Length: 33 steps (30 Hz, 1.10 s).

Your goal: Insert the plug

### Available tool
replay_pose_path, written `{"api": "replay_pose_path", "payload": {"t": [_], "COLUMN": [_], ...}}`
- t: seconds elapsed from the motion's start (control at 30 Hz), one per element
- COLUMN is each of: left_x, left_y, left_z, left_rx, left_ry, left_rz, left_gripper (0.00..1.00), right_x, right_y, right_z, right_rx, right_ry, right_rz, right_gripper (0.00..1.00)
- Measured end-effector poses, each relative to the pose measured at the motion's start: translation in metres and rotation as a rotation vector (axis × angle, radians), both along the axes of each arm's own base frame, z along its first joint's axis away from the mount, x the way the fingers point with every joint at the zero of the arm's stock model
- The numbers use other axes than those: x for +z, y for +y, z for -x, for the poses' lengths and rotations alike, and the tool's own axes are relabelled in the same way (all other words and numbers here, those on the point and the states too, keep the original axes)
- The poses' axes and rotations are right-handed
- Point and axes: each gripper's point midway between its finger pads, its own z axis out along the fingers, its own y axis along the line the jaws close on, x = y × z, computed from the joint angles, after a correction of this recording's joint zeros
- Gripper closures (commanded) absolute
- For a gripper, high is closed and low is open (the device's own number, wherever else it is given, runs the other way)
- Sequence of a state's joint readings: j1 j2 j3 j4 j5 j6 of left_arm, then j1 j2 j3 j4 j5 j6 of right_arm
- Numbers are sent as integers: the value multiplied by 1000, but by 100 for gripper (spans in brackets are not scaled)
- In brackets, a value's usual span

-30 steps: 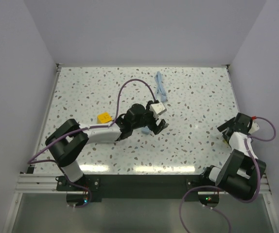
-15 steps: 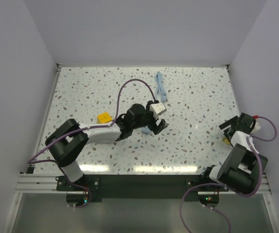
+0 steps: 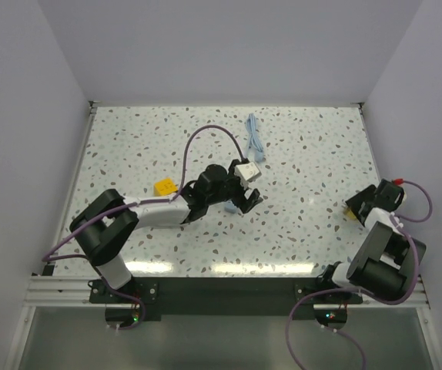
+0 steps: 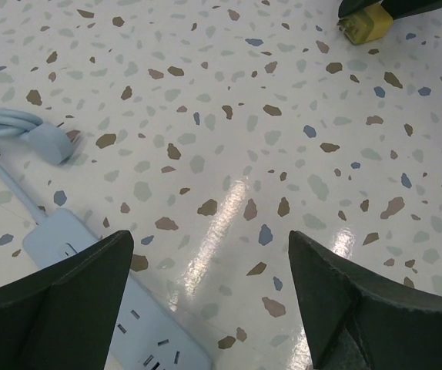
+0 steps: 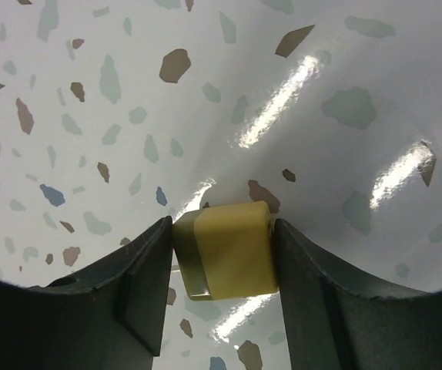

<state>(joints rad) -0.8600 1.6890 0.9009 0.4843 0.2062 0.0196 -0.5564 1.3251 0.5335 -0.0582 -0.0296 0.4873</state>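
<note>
Yellow block-shaped plastic plug (image 5: 227, 248), pinched between both fingers of right gripper (image 5: 221, 266).
Left gripper (image 4: 209, 304): fingers spread wide, hovering above pale blue plastic power strip (image 4: 71, 231), which lies partly under one finger.

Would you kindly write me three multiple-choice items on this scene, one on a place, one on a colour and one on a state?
1. Where is the yellow plug that sits between the fingers of the right gripper?
A. near the right edge of the table
B. in the far left corner
C. at the near left corner

2. What colour is the power strip?
A. red
B. light blue
C. black

3. How is the left gripper?
A. shut on a cable
B. shut on the plug
C. open, holding nothing

Answers:
1 A, the top view shows the right gripper down by that edge.
2 B, the left wrist view shows it pale blue.
3 C, its jaws stand wide apart with nothing between them.
</note>
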Motion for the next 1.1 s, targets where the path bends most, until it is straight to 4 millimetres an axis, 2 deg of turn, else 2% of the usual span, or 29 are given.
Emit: {"api": "replay_pose_path", "payload": {"t": [0.1, 0.2, 0.33, 0.47, 0.67, 0.77, 0.87, 1.1], "left_x": [-4, -10, -12, -6, 20, 34, 39, 35], "left_y": [7, 19, 32, 38, 22, 14, 5, -34], "left_z": [-4, -5, -2, 14, 39, 50, 53, 58], "left_rx": [17, 48, 80, 58, -80, -148, -184, -265], "left_ry": [8, 45, 114, 195, 258, 274, 289, 377], "left_rz": [-2, 6, 64, 165, 293, 350, 372, 406], "left_gripper": [13, 13, 13, 13, 13, 13, 14, 15], "right_x": [5, 18, 54, 90, 128, 146, 160, 164], "right_y": [13, 40, 90, 120, 169, 186, 201, 236], "right_z": [-6, -19, -38, -42, -36, -28, -23, -8], "right_rx": [55, 168, 373, 504, 709, 787, 862, 1017], "right_ry": [-35, -75, -197, -322, -451, -493, -516, -523], "right_rz": [-9, 22, 51, 66, 49, 35, 32, 11], "right_gripper": [94, 96, 98, 100, 100, 100, 100, 100]}}
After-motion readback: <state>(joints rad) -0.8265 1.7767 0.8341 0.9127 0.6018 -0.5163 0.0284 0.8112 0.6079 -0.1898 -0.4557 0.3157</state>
